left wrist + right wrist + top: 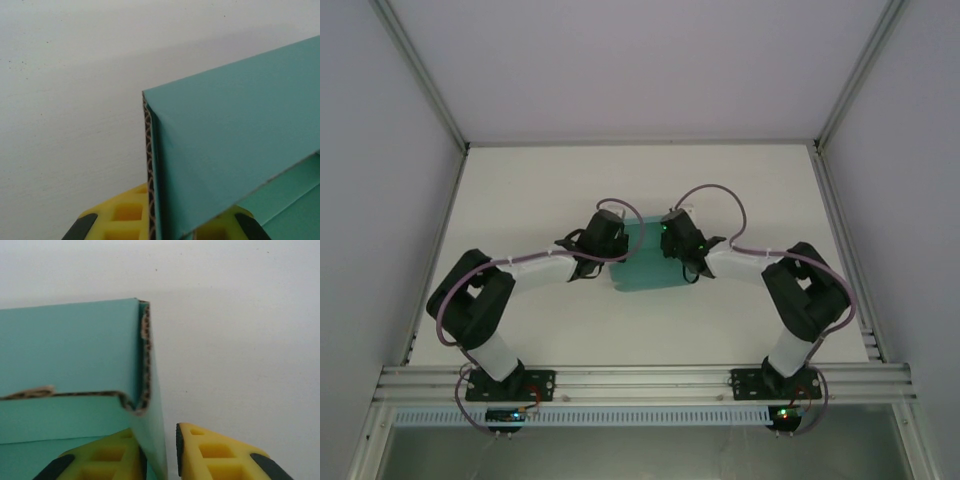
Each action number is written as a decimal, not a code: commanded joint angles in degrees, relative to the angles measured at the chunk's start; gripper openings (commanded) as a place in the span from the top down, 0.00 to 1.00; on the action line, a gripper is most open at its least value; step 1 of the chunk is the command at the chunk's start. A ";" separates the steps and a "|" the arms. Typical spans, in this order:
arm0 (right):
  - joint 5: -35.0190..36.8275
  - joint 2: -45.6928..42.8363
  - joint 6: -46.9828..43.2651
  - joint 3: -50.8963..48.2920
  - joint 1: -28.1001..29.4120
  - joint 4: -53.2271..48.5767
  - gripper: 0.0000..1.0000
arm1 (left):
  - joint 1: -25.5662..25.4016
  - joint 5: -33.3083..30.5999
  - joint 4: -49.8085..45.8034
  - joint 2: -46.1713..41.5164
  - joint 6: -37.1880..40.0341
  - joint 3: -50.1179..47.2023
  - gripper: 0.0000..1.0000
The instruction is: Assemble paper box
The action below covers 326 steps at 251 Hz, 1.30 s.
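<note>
The paper box point(645, 265) is teal card, partly folded, lying mid-table between both arms. My left gripper point(622, 246) is at the box's left edge. In the left wrist view the left gripper point(172, 215) is shut on an upright teal wall point(225, 150) whose corrugated edge shows. A folded flap hides the right finger's pad. My right gripper point(667, 248) is at the box's right edge. In the right wrist view the right gripper point(157, 440) straddles the upright side wall point(150, 415). The wall rests against the left finger point(110, 455), with a small gap to the right finger point(215, 455).
The white table top point(570, 190) lies all around the box. Grey enclosure walls stand at both sides, and an aluminium rail point(640, 380) carrying the arm bases runs along the near edge.
</note>
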 commanded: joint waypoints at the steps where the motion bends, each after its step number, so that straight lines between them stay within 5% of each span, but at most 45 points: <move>1: -3.90 -1.27 -1.55 -1.75 -3.14 4.80 0.72 | -0.52 2.95 -1.22 -0.25 1.25 0.61 1.00; 67: -10.61 0.46 -2.94 -1.43 -5.10 6.98 0.65 | -0.53 3.92 -1.86 0.91 2.03 1.16 1.00; 109: -9.28 0.70 -2.96 -1.07 -5.30 5.66 0.86 | -0.51 2.51 -3.13 1.03 1.54 1.79 1.00; 135: -1.02 1.18 -2.96 -0.15 -4.77 3.70 0.94 | -0.90 1.47 -3.41 0.57 0.69 1.95 1.00; 201: 25.52 2.90 5.73 5.00 -1.38 -16.39 0.93 | -1.09 -8.57 -10.93 2.42 -1.70 6.17 1.00; 244: 32.61 3.92 10.73 4.71 -2.00 -20.15 0.91 | -0.75 -22.03 -20.07 4.18 -12.56 8.59 1.00; 326: 33.15 3.49 15.14 2.16 -4.89 -19.55 0.86 | 0.08 -18.74 -18.10 3.03 -13.36 6.73 1.00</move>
